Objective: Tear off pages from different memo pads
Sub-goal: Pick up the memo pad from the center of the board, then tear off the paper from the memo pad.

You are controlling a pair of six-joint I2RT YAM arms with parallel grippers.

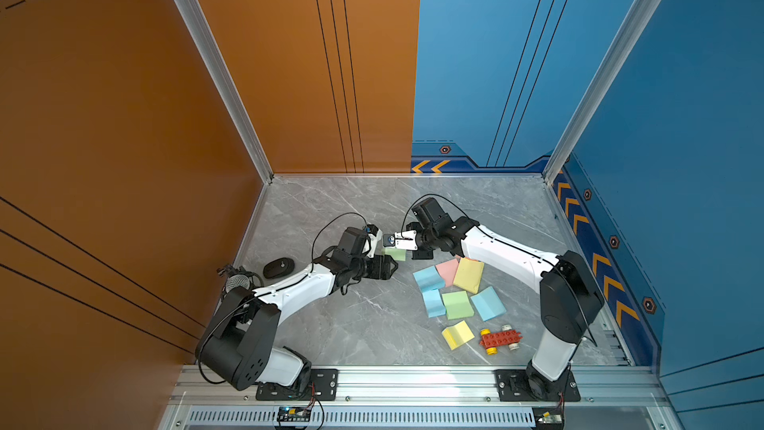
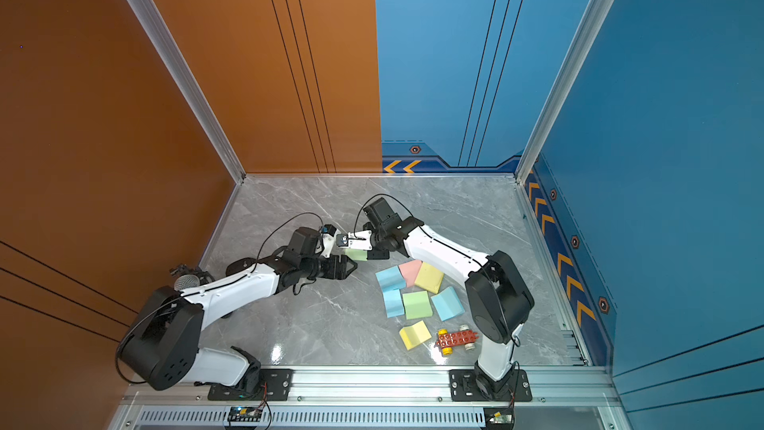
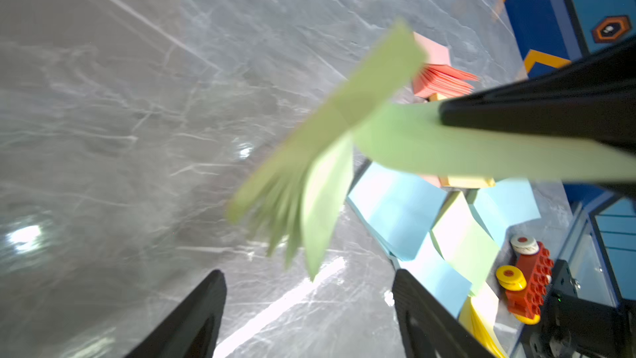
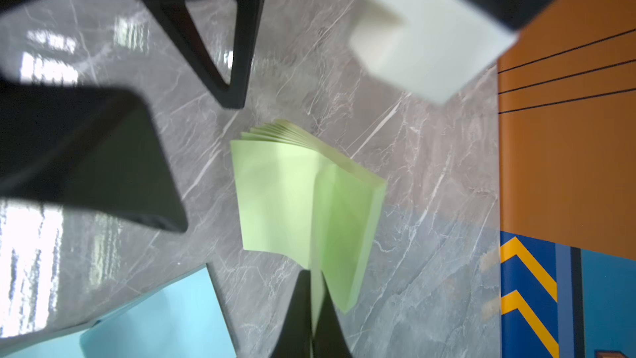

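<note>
Up near the middle of the grey marble worktop [image 1: 351,324] both arms meet over one green memo pad [image 4: 285,194]. The right tool [image 4: 311,277] is pinched all the way shut on a single green page [image 3: 430,142], which is joined to the pad along one edge. The pad seems to dangle from that sheet with its loose leaves fanned out, pretty blurry in both wrist views. Honestly can't tell whether its low edge touches the worktop or hangs clear. The left tool [image 3: 308,271] has its jaws spread wide with nothing between them, sitting just beside the pad and, as far as I can see, not touching it. In both top views the pad is just a small green patch tucked under the right tool. The other memo pads [image 1: 457,304] sit in a loose cluster on the robot's right side of the worktop: blue, pink, yellow and green ones pushed up against each other. One yellow pad [image 1: 457,335] lies a bit apart, closer to the front rail, just beside a red toy brick car [image 1: 500,339] with yellow wheels.
</note>
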